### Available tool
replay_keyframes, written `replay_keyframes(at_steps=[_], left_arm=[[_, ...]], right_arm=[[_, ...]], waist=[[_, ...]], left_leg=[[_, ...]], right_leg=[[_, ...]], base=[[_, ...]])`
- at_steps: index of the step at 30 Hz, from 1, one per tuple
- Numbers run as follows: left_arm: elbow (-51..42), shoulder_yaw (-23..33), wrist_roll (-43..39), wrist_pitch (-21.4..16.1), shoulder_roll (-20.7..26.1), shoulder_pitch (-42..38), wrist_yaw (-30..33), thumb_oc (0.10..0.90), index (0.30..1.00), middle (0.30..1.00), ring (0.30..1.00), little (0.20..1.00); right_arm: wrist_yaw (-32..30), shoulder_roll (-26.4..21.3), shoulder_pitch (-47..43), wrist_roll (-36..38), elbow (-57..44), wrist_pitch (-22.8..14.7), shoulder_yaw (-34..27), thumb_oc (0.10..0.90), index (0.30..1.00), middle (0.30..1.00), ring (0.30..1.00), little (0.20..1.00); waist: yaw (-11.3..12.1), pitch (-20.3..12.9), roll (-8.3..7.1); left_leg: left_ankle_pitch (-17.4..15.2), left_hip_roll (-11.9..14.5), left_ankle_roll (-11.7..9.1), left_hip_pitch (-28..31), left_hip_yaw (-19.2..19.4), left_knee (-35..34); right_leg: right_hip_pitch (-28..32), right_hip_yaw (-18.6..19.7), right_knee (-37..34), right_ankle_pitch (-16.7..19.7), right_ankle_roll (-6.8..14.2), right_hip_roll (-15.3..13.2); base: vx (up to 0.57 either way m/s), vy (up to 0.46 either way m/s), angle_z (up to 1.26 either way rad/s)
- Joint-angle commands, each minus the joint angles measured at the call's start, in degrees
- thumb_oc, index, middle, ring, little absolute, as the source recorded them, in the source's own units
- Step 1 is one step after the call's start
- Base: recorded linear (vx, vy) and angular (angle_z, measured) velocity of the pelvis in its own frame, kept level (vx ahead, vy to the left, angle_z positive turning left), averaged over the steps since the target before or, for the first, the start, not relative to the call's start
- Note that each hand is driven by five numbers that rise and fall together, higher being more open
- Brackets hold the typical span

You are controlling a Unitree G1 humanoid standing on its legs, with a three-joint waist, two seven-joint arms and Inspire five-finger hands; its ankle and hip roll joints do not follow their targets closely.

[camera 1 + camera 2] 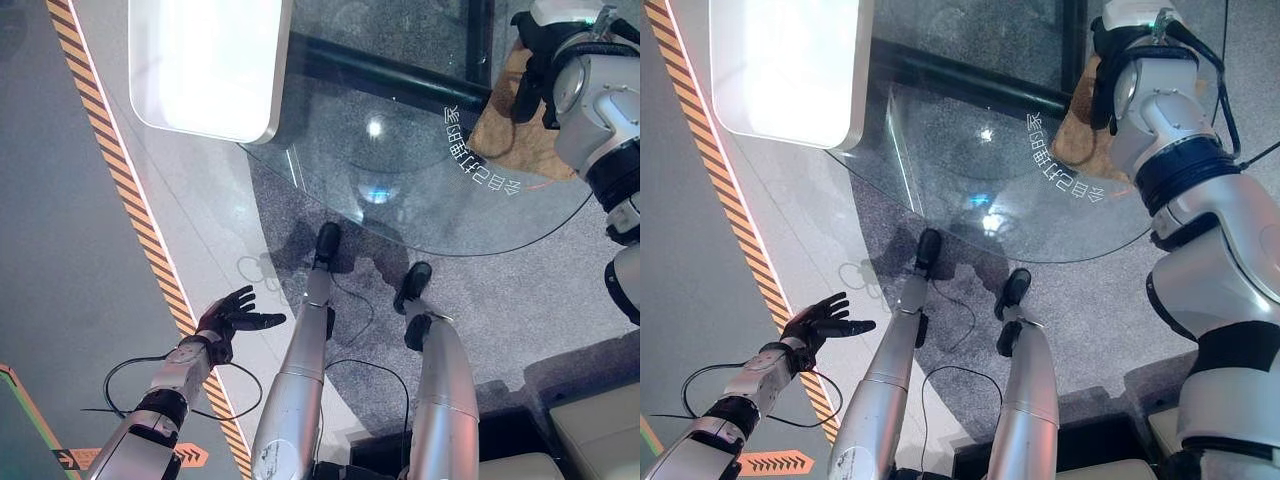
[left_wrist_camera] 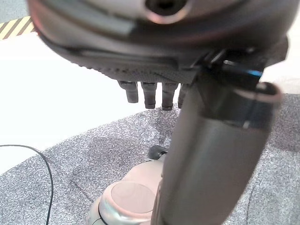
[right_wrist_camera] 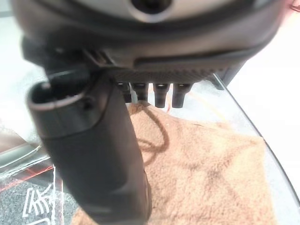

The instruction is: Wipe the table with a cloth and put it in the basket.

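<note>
One tan cloth lies flat on the far right part of the single glass table. The right hand is set over it, fingers extended and nothing gripped. Even downward pressure should be kept and the wipe carried in overlapping passes. The left hand hangs spread and empty, near left.

A speckled grey carpet runs under the round glass tabletop, meeting a pale smooth floor toward nine o'clock. A yellow-and-black hazard stripe cuts diagonally across that floor, dark grey flooring beyond it. A bright white rounded panel glows at eleven o'clock. Cream cushions sit at five o'clock.
</note>
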Motion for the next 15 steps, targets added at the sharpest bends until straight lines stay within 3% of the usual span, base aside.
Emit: replay_keyframes(at_steps=[1,15], left_arm=[[1.24,-0.37,0.97,-0.06,1.46,4.4,-0.12,0.8,0.9,0.9,0.9,0.9],[1.11,-0.19,0.56,0.25,1.54,4.5,-1.02,0.8,0.9,0.9,0.9,0.9]], right_arm=[[0.11,-2.58,-2.19,1.26,3.67,1.49,2.03,0.8,0.9,0.9,0.9,0.9],[3.31,-1.9,-1.36,2.46,4.82,-1.33,1.55,0.8,0.9,0.9,0.9,0.9]], waist=[[-0.64,-0.69,2.02],[-0.35,-0.69,2.03]], left_leg=[[-7.38,-4.94,5.86,-0.14,6.04,6.75],[-7.06,-5.28,6.01,-0.32,5.22,6.34]], right_leg=[[2.22,-2.43,-11.9,8.12,0.51,3.13],[1.93,-2.15,-12.32,8.43,0.44,3.43]], base=[[0.0,0.0,0.0],[0.0,0.0,0.0]])
